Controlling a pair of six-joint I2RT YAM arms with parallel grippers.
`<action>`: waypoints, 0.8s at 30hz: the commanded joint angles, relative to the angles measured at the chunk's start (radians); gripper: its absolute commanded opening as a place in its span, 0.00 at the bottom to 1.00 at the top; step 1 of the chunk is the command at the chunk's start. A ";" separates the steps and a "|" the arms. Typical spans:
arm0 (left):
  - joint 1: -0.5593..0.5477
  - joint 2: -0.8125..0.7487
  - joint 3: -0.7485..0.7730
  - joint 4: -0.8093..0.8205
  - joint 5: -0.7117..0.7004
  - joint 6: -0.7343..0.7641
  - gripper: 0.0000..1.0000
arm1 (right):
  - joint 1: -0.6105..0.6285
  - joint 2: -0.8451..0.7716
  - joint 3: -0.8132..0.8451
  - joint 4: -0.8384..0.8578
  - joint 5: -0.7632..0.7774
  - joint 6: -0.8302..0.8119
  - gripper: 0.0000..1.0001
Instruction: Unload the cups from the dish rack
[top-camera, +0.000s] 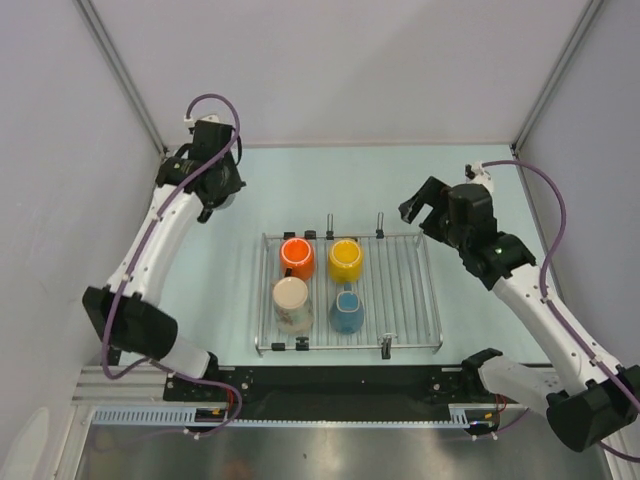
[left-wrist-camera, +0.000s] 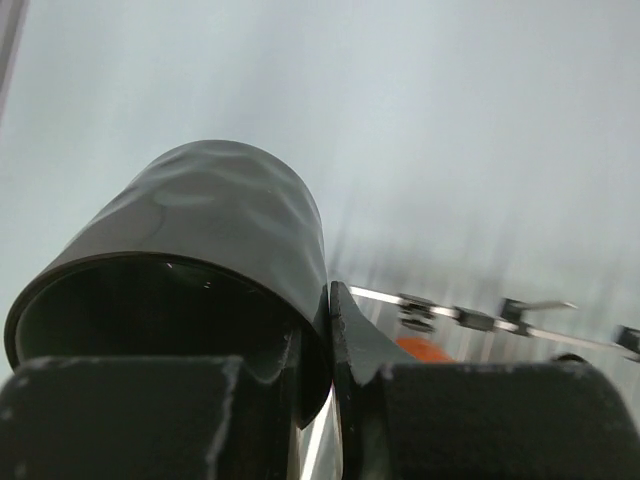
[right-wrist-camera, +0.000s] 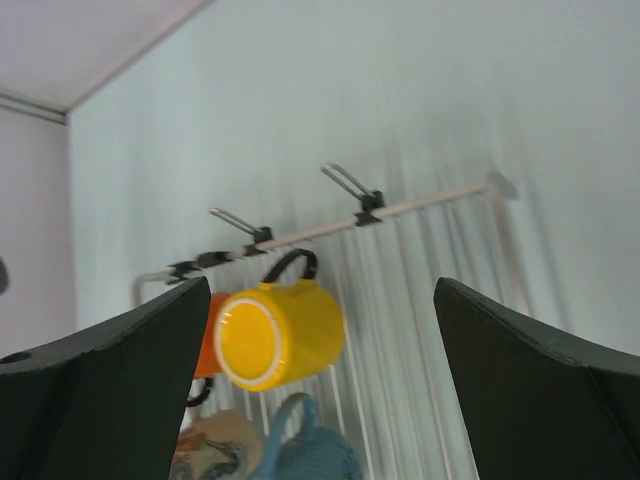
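Far left of counter (top-camera: 222, 300), off the dish rack (top-camera: 402, 292): left arm (top-camera: 160, 240) extended, left tool (top-camera: 214, 196) clamped on dark mug (left-wrist-camera: 205, 225) rim. Orange cup (top-camera: 297, 257), cream cup (top-camera: 291, 303), yellow cup (top-camera: 346, 259) and blue cup (top-camera: 347, 313) lie on rack. Right arm (top-camera: 540, 300) bent, right tool (top-camera: 425, 218) wide open, empty, by rack's far-right corner.

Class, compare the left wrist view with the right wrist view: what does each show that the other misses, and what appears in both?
Left wrist only: the dark grey-green mug, its wall pinched by the left gripper.
Right wrist only: the yellow mug, cream mug and blue mug, framed by the open right gripper.
Both: the orange mug and the dish rack.
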 joint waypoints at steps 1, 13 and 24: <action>0.120 0.107 0.059 -0.059 0.043 0.027 0.01 | 0.085 0.008 0.012 -0.142 0.241 -0.059 1.00; 0.144 0.356 0.021 0.033 0.165 0.008 0.01 | 0.275 0.149 0.092 -0.327 0.590 0.018 0.91; 0.144 0.444 -0.062 0.108 0.173 0.022 0.00 | 0.277 0.100 -0.014 -0.146 0.407 -0.102 1.00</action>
